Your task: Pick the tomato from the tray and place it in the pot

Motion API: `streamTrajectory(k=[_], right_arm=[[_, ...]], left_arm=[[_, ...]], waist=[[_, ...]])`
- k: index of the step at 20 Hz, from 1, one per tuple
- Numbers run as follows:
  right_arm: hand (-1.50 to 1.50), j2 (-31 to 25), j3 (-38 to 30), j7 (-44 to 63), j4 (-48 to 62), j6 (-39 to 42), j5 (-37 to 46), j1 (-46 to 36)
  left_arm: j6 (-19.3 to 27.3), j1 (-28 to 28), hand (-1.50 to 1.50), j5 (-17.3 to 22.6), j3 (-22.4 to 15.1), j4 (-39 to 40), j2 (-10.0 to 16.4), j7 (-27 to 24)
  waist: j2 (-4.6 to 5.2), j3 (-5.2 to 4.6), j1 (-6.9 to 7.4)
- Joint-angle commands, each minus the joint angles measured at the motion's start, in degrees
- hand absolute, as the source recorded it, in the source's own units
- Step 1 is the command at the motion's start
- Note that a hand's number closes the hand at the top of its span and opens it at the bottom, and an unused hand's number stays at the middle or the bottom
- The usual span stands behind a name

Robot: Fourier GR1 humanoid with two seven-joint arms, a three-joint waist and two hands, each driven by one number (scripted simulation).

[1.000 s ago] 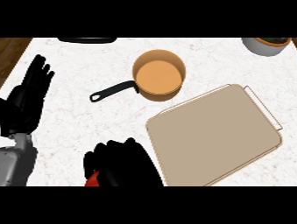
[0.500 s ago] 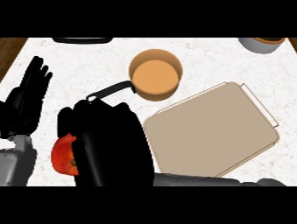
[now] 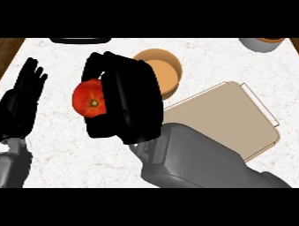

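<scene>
Right hand (image 3: 128,106) curled round tomato (image 3: 90,101), fingers and thumb wrapped over it, red side showing toward view's left. Held up off the desk (image 3: 67,150), just left of the pot (image 3: 166,70); back of hand overlaps pot's left rim in this view and hides its handle. Cannot tell height above the rim.

Change over the last second: sat low at the view's bottom edge then, only a sliver of red visible. Half a second ago mid-desk, below the handle. Now carried further up, level with the pot. Well apart from the tray (image 3: 236,119), which lies to the right behind the grey forearm.

Meaning for task, as a judgement: pick done, carry most of the way done, placing not yet done. Tomato looks beside the pot opening, not over it. Probably needs a short shift toward view's right to centre above the opening, then fingers opened. Letting go from this spot would likely land it on the desk or clip the rim.

Left hand (image 3: 15,106) spread, fingers up, resting at view's left edge, same as before; holds nothing.
</scene>
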Motion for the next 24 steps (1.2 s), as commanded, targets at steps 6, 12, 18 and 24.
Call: streamTrajectory(k=[6,12,18,24], right_arm=[[1.5,-0.46,-8.81,-15.94,20.66,-6.3,-2.43,-3.95],[1.5,-5.8,-6.36,-14.79,33.71,-5.34,8.64,-8.22],[1.5,-0.84,-12.53,-27.22,52.27,-13.2,6.49,-10.58],[-1.5,0.17,-20.56,-33.61,59.0,-10.62,-4.05,-9.8]], left_arm=[[1.52,-4.03,0.0,-1.73,-0.04,2.35,-0.7,1.75],[-0.42,0.91,0.0,-0.28,0.23,-3.23,0.3,2.1],[-1.27,-0.7,0.0,-0.26,0.38,-1.16,-0.07,1.33],[-1.63,-0.54,0.0,-0.74,-0.03,-0.38,-0.65,-0.35]], waist=[[0.29,0.0,-0.08],[0.15,-0.01,0.93],[0.56,0.02,1.27],[0.88,0.04,1.73]])
